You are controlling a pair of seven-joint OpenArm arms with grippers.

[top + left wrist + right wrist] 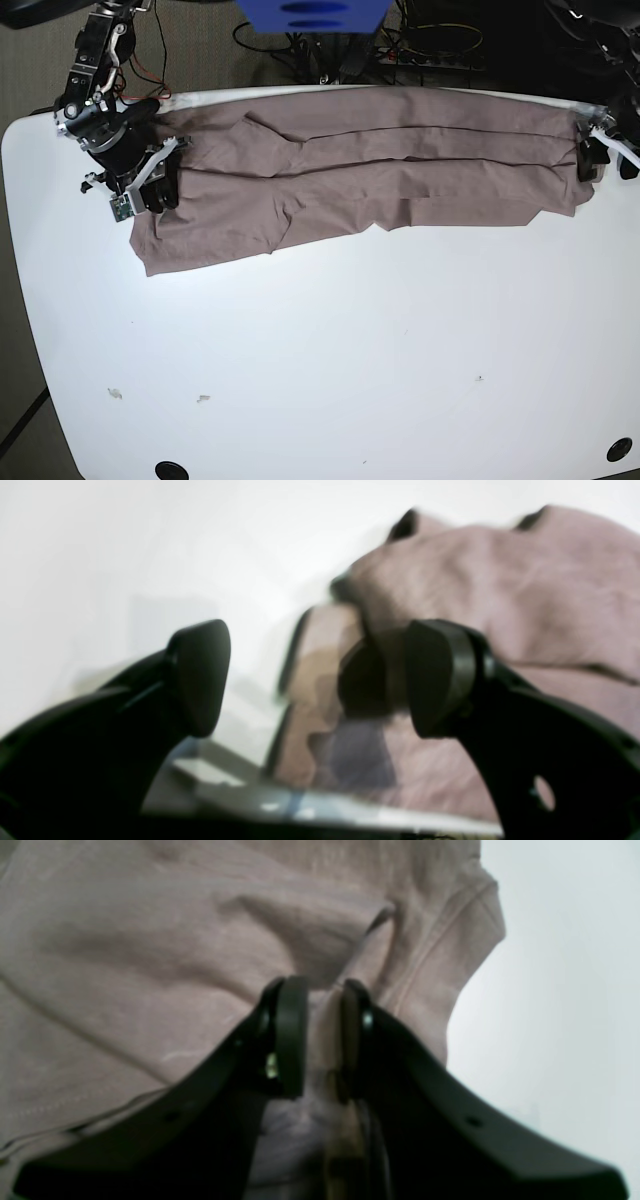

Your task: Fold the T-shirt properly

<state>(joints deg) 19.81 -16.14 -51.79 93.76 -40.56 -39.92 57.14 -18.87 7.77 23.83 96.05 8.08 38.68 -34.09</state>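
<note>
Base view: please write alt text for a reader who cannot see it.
A mauve T-shirt, folded lengthwise into a long wrinkled band, lies across the far side of a white table. The right gripper, at the picture's left, pinches one end of the cloth; the left gripper, at the picture's right, stands open at the other end.

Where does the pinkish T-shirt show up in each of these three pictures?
Left wrist view: the T-shirt bunches at upper right, beyond the open left gripper.
Right wrist view: it fills the left and centre, pinched in the right gripper.
Base view: stretched along the table's far edge.
Shared landmark: the white table.
</note>
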